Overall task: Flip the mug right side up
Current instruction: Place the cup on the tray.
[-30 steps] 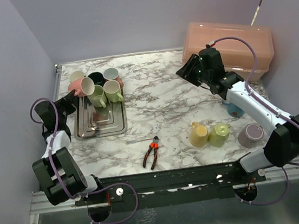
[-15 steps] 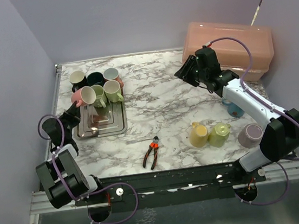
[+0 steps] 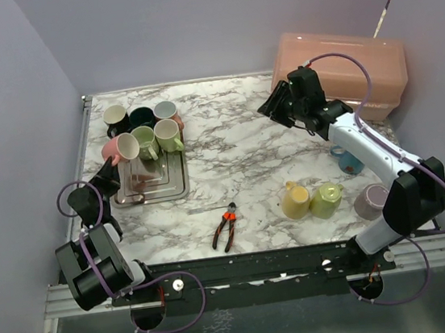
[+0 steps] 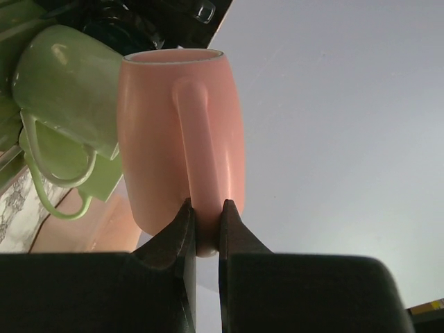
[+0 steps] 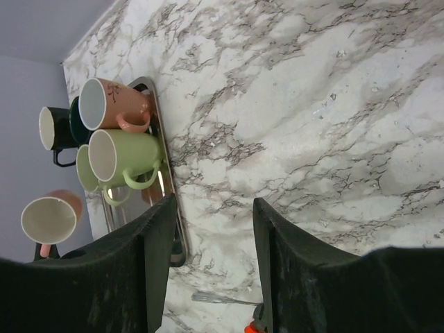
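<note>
Left wrist: left hand (image 4: 206, 220) clamps mug (image 4: 173, 125) by its handle.
Right hand (image 5: 211, 222): jaws apart, empty.
Do well: roll slowly until mouth faces up, clear of green mugs (image 4: 69, 83).

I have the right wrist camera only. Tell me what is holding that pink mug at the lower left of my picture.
Observer: The left gripper is shut on the handle of the pink mug, pinching it at the end nearest the mug's base.
Operator: Now list what lies near my arm's base.
Observer: Three more mugs sit close together there: a yellow mug, a green mug and a purple mug.
Operator: Say what is behind my gripper.
Observer: The right gripper, open and empty, hangs above the table just in front of a pink box at the far right corner.
</note>
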### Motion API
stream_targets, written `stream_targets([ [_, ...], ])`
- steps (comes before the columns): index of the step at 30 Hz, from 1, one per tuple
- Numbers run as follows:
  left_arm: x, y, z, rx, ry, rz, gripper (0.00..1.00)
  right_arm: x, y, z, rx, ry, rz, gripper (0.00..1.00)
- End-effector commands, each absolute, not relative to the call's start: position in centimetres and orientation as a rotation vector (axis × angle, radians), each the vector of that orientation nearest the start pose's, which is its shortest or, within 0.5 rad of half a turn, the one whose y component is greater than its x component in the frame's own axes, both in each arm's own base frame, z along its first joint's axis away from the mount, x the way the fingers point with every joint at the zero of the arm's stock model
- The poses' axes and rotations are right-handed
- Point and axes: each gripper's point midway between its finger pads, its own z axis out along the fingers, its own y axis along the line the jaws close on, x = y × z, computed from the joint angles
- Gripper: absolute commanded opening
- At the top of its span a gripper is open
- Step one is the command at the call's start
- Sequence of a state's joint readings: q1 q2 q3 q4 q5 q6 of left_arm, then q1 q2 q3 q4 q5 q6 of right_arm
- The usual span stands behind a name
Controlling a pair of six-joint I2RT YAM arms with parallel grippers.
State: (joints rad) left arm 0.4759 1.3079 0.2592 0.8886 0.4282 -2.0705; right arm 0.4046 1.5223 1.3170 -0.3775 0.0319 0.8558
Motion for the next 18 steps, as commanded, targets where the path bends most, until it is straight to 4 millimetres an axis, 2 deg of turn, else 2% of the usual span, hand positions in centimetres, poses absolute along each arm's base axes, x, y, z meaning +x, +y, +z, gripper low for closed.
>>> stream_targets([
  [1,34.4,7.5,20.5,-1.801,0.621,-1.707,0.00,40.8,20.5,22.7,0.493,2.206,0.682,0.52],
  [8,33.0,6.5,17.7,-1.910,0.611,-1.719,0.00,41.1,21.2,23.0,0.481,2.215,0.718,0.52],
  [12,32.6,5.9,16.7,-1.948,0.622,-1.725,0.00,41.1,21.6,22.8,0.458,2.227,0.734,0.52],
  [15,32.4,5.5,16.3,-1.964,0.641,-1.733,0.00,41.0,22.5,22.6,0.375,2.230,0.773,0.52],
  [18,32.2,5.1,16.3,-1.969,0.660,-1.744,0.00,40.7,24.6,22.4,0.213,2.213,0.832,0.52],
])
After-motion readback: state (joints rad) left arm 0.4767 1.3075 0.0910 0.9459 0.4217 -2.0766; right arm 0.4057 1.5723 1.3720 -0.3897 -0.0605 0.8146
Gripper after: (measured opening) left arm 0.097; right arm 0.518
